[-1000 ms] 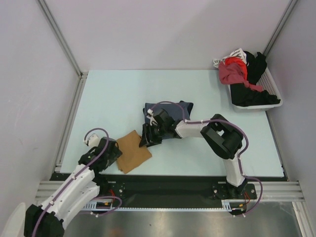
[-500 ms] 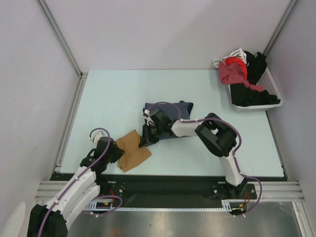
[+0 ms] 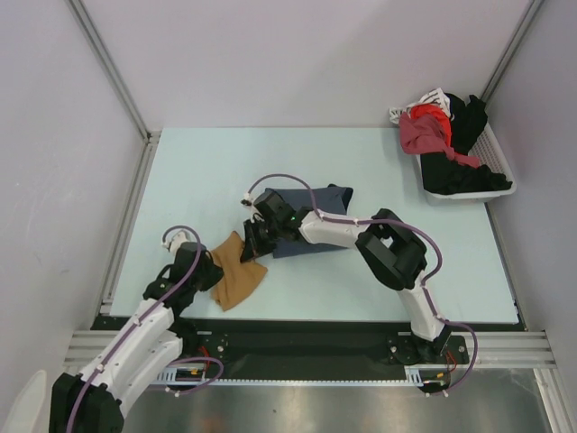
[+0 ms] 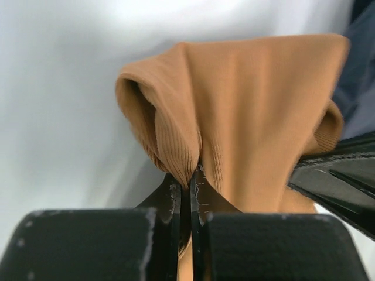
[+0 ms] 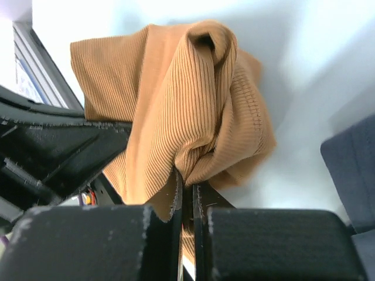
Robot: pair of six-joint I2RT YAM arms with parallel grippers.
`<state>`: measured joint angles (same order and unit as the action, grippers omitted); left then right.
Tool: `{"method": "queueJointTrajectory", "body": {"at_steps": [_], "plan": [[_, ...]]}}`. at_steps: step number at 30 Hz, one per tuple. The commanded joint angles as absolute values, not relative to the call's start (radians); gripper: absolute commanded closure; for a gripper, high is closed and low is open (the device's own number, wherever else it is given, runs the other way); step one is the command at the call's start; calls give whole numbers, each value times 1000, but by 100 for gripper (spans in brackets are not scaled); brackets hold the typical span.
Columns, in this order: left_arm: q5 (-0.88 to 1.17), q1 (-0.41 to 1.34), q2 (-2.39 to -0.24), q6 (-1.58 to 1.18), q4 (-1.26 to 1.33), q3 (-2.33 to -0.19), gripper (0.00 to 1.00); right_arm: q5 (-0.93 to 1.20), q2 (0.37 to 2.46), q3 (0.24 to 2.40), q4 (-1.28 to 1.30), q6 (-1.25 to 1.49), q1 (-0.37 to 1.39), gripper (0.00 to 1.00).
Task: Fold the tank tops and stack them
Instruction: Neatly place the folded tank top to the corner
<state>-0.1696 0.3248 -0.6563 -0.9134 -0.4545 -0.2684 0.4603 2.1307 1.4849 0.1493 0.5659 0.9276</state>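
The tan-brown tank top [image 3: 236, 271] lies bunched near the table's front left, lifted between both grippers. My left gripper [image 3: 213, 271] is shut on its near-left edge; the ribbed cloth [image 4: 234, 117] rises out of the closed jaws [image 4: 188, 175]. My right gripper [image 3: 249, 248] is shut on the far-right edge of the same top [image 5: 176, 105], with cloth folding out of its jaws [image 5: 186, 187]. The slate-blue tank top [image 3: 311, 212] lies folded on the table just behind, partly under the right arm, and shows at the right wrist view's edge [image 5: 351, 170].
A white basket [image 3: 494, 185] at the back right holds red, black and white clothes [image 3: 442, 135]. Metal frame rails [image 3: 126, 225] run along the table's left side and the walls stand close behind.
Both grippers have closed on the tan-brown top. The right gripper, already at the tan top's right edge, moved slightly left, and the tan cloth has bunched up and lifted.
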Motion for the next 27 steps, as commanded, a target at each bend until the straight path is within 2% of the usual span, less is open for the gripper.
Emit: {"method": "queueJointTrajectory", "body": {"at_steps": [1,9,16,23,27], "plan": [[-153,319,-708,-856,-394,-400,100,425,2065,1581,205,520,917,100],[-140,321,-879,-812,-354,-619,100,429,1971,1598,259,517,831,100],[-11,331,-1057,-788,-223,-755,100,448,1898,1608,298,500,736,100],[-23,374,-1195,-758,-152,-928,100,463,1852,1643,373,460,632,100],[37,416,-1351,-735,-146,-1081,100,479,1815,1606,387,448,571,100]]}}
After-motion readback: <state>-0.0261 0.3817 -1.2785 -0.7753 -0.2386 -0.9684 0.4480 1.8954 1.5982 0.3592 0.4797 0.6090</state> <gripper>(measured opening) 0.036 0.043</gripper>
